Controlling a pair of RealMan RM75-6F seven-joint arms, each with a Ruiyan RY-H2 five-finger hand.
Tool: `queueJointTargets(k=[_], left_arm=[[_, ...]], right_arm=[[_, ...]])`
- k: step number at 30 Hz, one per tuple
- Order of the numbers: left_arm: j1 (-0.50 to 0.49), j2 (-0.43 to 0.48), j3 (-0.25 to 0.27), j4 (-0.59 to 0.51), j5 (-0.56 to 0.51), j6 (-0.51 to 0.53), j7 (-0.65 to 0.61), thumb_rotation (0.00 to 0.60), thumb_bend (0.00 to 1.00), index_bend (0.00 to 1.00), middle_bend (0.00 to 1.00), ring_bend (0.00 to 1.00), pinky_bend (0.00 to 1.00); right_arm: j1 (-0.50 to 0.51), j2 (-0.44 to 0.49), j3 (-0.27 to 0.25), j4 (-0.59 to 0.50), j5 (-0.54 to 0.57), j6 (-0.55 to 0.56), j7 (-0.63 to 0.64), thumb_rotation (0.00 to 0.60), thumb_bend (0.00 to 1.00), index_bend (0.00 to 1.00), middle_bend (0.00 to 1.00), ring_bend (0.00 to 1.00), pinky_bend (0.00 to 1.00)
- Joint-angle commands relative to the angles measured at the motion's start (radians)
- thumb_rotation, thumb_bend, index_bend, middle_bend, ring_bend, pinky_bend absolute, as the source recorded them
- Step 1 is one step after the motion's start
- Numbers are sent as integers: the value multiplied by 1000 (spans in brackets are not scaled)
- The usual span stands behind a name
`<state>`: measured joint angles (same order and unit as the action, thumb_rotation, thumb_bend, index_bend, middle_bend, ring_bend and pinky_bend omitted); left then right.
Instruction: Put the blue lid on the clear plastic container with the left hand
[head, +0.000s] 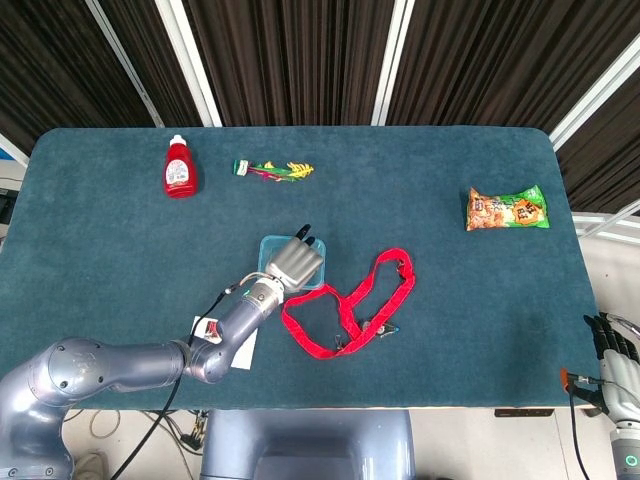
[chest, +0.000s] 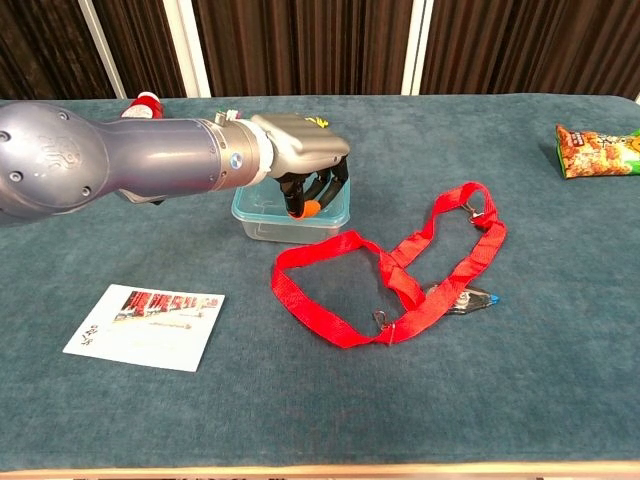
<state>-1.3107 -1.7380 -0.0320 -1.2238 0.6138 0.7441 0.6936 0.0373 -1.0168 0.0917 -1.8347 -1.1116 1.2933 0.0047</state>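
Observation:
The clear plastic container (head: 272, 262) (chest: 262, 215) stands mid-table with the blue lid (head: 270, 246) (chest: 250, 196) lying across its top. My left hand (head: 297, 262) (chest: 305, 160) is directly over the container's right half. Its fingers curl down onto the lid, and the orange-tipped thumb sits at the lid's near edge; it holds the lid there. Much of the lid is hidden under the hand. My right hand (head: 615, 360) hangs off the table's near right corner, fingers apart and holding nothing.
A red strap (head: 350, 305) (chest: 400, 270) with a clip lies just right of the container. A printed card (chest: 145, 325) is near the front left. A ketchup bottle (head: 180, 167), a small wrapped item (head: 272, 169) and a snack bag (head: 507, 209) lie farther back.

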Motion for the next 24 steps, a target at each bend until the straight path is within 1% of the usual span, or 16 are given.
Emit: queueJointTargets(k=[1, 19, 24], left_arm=[[5, -2, -3, 4, 7, 1, -3, 600, 482, 655, 536, 158, 42], [36, -7, -16, 15, 50, 6, -2, 600, 481, 657, 536, 158, 42], [44, 4, -39, -5, 76, 29, -12, 600, 482, 657, 536, 158, 42]], right_arm=[[0, 0, 0, 0, 0, -1, 0, 600, 393, 56, 38, 23, 0], [1, 1, -1, -1, 0, -1, -4, 600, 393, 57, 38, 23, 0], [0, 0, 1, -2, -1, 4, -3, 600, 393, 57, 38, 23, 0]])
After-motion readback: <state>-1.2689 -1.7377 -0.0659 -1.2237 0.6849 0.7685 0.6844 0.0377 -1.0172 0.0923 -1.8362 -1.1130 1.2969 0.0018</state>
